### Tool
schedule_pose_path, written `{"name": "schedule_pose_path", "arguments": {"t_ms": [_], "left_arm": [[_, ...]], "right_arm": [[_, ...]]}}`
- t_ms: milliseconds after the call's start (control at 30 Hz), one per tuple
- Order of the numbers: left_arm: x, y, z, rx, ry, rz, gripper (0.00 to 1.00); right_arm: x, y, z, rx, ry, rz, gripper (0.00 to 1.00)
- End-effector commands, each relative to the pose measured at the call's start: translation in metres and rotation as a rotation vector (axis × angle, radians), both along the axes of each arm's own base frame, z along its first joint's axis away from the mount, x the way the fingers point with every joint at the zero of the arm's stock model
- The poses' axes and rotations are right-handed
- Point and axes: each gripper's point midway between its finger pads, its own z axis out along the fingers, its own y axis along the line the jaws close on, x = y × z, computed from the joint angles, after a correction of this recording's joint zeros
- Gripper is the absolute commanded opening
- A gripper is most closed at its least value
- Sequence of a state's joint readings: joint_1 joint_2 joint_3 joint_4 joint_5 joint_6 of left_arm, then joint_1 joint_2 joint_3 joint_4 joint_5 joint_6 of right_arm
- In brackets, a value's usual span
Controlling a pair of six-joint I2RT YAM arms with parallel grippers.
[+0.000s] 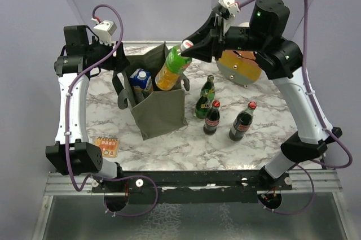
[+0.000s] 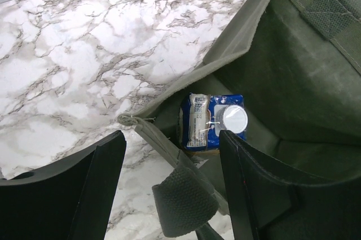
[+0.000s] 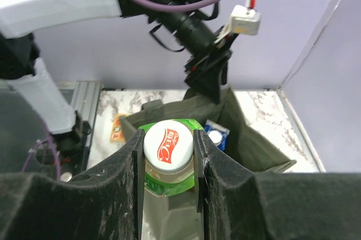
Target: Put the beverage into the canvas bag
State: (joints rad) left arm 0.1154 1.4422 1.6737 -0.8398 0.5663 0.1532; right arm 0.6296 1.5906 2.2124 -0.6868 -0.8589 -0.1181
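One canvas bag (image 1: pixel 161 110), one held beverage bottle (image 1: pixel 171 69), one blue carton (image 1: pixel 141 79), four standing bottles, one cream-and-orange cylinder (image 1: pixel 242 66) and one small orange packet (image 1: pixel 107 145) are on the marble table (image 1: pixel 186 144). Of the standing bottles, two are green glass (image 1: pixel 206 96) and two are dark with red caps (image 1: pixel 212 117) (image 1: pixel 242 121). The beverage bottle has orange liquid, a green band round its shoulder and a white cap with a red mark. It leans with its cap toward the far right corner and its lower end at the bag's open mouth. The right claw (image 1: pixel 189 47) is clamped on its neck, one finger on each side of the cap. The bag is olive green, boxy and upright, left of the table's middle. The carton stands inside it on the left side, beside the bottle's base. The left claw (image 2: pixel 172 144) is spread wide at the bag's left rim, with a loop handle (image 2: pixel 183 197) between its fingers. The green bottles stand just beside the bag's right wall. The packet lies near the near-left corner, and the cylinder is by the far edge.
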Motion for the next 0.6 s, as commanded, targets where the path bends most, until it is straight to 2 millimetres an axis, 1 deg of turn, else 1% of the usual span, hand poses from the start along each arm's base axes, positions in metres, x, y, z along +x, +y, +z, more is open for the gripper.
{"name": "schedule_pose_path", "arguments": {"t_ms": [0, 100, 267, 433, 567], "left_arm": [[0.002, -0.003, 0.008, 0.005, -0.032, -0.025, 0.70], [0.002, -0.003, 0.007, 0.006, -0.029, -0.022, 0.70], [0.002, -0.003, 0.006, 0.004, -0.027, -0.017, 0.70], [0.006, -0.003, 0.006, -0.007, -0.023, -0.010, 0.70], [0.009, -0.004, 0.009, -0.015, -0.027, -0.007, 0.69]], "right_arm": [[0.020, 0.010, 0.048, 0.138, -0.118, -0.055, 0.01], [0.037, 0.017, 0.047, 0.148, -0.130, -0.088, 0.01], [0.070, 0.037, 0.027, 0.133, -0.111, -0.123, 0.01], [0.096, 0.058, -0.007, 0.076, -0.100, -0.147, 0.01], [0.114, 0.071, -0.041, 0.005, -0.095, -0.164, 0.01]]}}
